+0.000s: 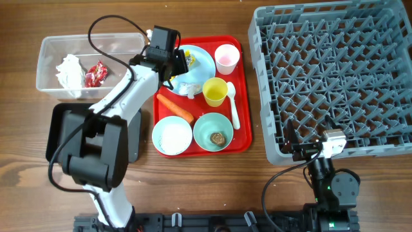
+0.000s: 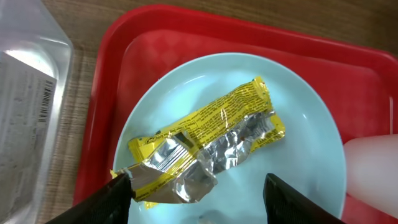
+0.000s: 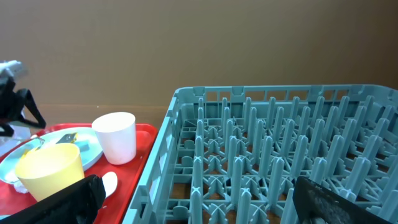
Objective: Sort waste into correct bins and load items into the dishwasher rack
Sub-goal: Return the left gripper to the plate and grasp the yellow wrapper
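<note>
A torn yellow and silver wrapper (image 2: 205, 146) lies on the pale blue plate (image 2: 298, 124) on the red tray. My left gripper (image 2: 198, 186) hangs open just above it; the left finger (image 2: 118, 193) is over the wrapper's torn end and the other stands well clear. From overhead the left gripper (image 1: 177, 64) is over the plate (image 1: 205, 59). My right gripper (image 3: 196, 199) is open with nothing in it at the near edge of the grey dishwasher rack (image 1: 335, 77).
The clear tub (image 1: 48, 77) holds a tissue (image 1: 69, 71) and a red wrapper (image 1: 95, 74). The black tray (image 1: 61, 129) sits under the left arm. The red tray (image 1: 241, 138) carries a carrot (image 1: 175, 107), a rice bowl (image 1: 172, 135), a bowl with a brown lump (image 1: 217, 138), yellow cup (image 1: 215, 91), pink cup (image 1: 226, 58) and spoon (image 1: 233, 106).
</note>
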Motion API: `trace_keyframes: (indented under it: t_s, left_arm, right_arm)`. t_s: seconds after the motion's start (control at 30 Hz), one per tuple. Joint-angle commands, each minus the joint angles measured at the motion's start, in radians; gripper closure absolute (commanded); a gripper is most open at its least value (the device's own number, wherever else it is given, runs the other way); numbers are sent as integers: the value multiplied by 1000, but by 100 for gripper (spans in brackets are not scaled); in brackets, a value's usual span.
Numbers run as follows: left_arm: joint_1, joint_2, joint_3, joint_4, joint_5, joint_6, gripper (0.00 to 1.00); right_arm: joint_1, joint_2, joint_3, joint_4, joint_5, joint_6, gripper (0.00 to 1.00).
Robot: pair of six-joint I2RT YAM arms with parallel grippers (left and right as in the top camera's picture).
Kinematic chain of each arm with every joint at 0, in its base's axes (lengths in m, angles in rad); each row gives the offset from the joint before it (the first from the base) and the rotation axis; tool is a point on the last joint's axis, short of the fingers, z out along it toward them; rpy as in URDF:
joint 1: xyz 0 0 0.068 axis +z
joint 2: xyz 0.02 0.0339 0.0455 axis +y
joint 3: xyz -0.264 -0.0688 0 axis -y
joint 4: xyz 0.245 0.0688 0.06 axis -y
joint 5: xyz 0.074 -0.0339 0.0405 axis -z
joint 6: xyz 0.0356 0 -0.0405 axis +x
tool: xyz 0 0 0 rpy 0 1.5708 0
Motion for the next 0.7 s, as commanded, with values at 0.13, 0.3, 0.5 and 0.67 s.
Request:
trace_keyframes:
  t_s: [0.13, 0.3, 0.5, 0.67]
  left_arm:
    - [-2, 39, 2, 26, 1, 11, 31]
    - [-2, 39, 2, 29, 0, 12, 28]
    - [-1, 17, 8, 87, -23, 16, 24]
    - [-21, -13, 8, 25, -23, 11, 30]
  right_arm:
    - [-2, -6, -1, 5, -16, -9, 0]
    - [-2, -6, -1, 5, -16, -9, 0]
    - [-2, -6, -1, 5, -16, -9, 0]
    - [-2, -6, -1, 5, -16, -9, 0]
